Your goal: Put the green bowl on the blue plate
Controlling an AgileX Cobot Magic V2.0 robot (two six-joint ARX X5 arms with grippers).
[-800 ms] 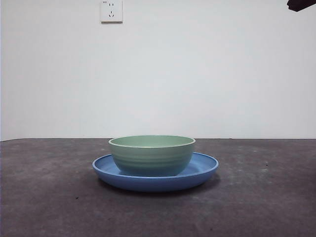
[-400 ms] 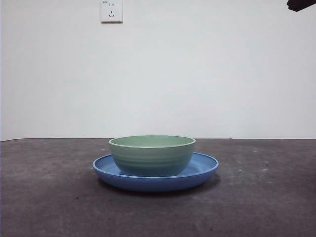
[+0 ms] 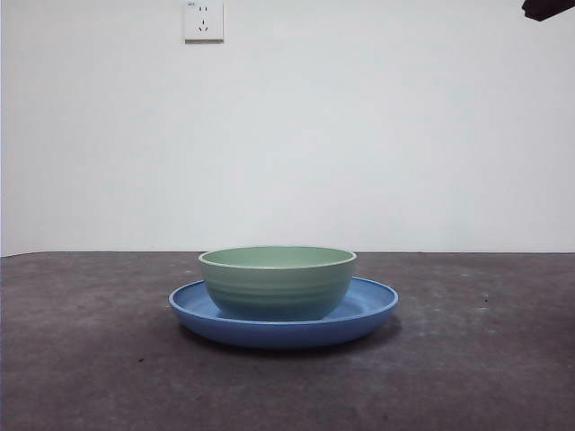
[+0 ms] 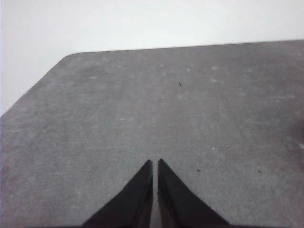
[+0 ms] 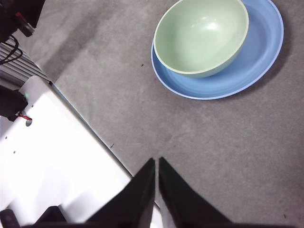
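the glossy mint green bowl (image 3: 277,281), faintly ridged, sits upright on the blue plate (image 3: 368,310) on the grey table (image 3: 485,359). both the left gripper (image 4: 155,164) and right gripper (image 5: 156,162) have jaws pressed together, empty, well apart from it.

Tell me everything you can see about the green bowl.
The green bowl is pale mint, glossy, round, with faint horizontal ridges outside and a lighter rim. It is empty and stands upright on the blue plate, toward one side of it rather than centred, as the right wrist view shows. Only the plate touches it.
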